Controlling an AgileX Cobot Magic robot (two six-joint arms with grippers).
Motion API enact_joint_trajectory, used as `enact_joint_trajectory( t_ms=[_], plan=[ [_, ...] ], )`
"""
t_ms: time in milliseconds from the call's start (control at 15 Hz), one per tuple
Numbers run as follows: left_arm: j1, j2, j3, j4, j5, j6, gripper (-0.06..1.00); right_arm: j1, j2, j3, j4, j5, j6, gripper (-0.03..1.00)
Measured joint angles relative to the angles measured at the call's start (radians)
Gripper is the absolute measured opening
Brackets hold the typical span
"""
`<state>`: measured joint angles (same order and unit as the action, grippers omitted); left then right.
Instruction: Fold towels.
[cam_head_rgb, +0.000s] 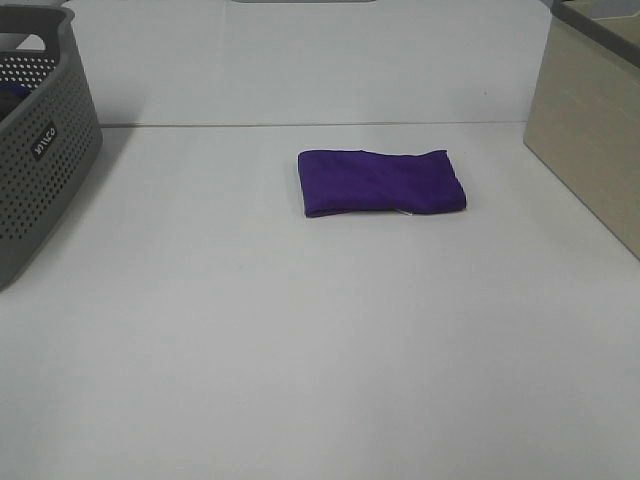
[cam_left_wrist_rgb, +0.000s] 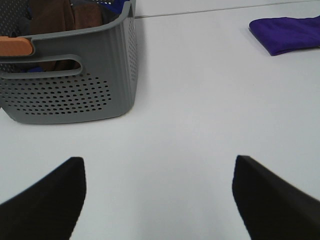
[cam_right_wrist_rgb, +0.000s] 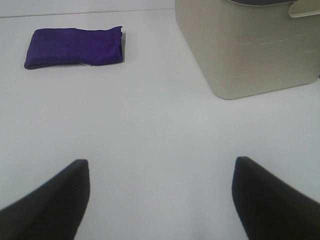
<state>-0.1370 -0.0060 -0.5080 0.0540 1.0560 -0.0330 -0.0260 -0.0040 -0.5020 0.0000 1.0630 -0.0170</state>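
Observation:
A purple towel (cam_head_rgb: 381, 183) lies folded into a flat rectangle on the white table, a little right of centre and toward the back. It also shows in the left wrist view (cam_left_wrist_rgb: 287, 33) and in the right wrist view (cam_right_wrist_rgb: 75, 47). My left gripper (cam_left_wrist_rgb: 159, 197) is open and empty, well above the table near the grey basket. My right gripper (cam_right_wrist_rgb: 160, 197) is open and empty, well above the table near the beige bin. Neither arm shows in the high view. Both grippers are well away from the towel.
A grey perforated basket (cam_head_rgb: 40, 150) stands at the left edge and holds brown and blue cloth (cam_left_wrist_rgb: 60, 17). A beige bin (cam_head_rgb: 590, 140) stands at the right edge, also in the right wrist view (cam_right_wrist_rgb: 250, 50). The white table (cam_head_rgb: 300, 340) spreads between them.

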Motion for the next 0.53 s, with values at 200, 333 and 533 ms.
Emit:
enact_joint_trajectory(
  t_ms=[200, 333, 533],
  plan=[
    [0.000, 0.000, 0.000, -0.001, 0.000, 0.000, 0.74, 0.000, 0.000, 0.000, 0.000, 0.000, 0.000, 0.76],
    [0.002, 0.000, 0.000, -0.011, 0.000, 0.000, 0.74, 0.000, 0.000, 0.000, 0.000, 0.000, 0.000, 0.76],
    [0.062, 0.000, 0.000, -0.019, -0.001, 0.000, 0.74, 0.000, 0.000, 0.000, 0.000, 0.000, 0.000, 0.76]
  ],
)
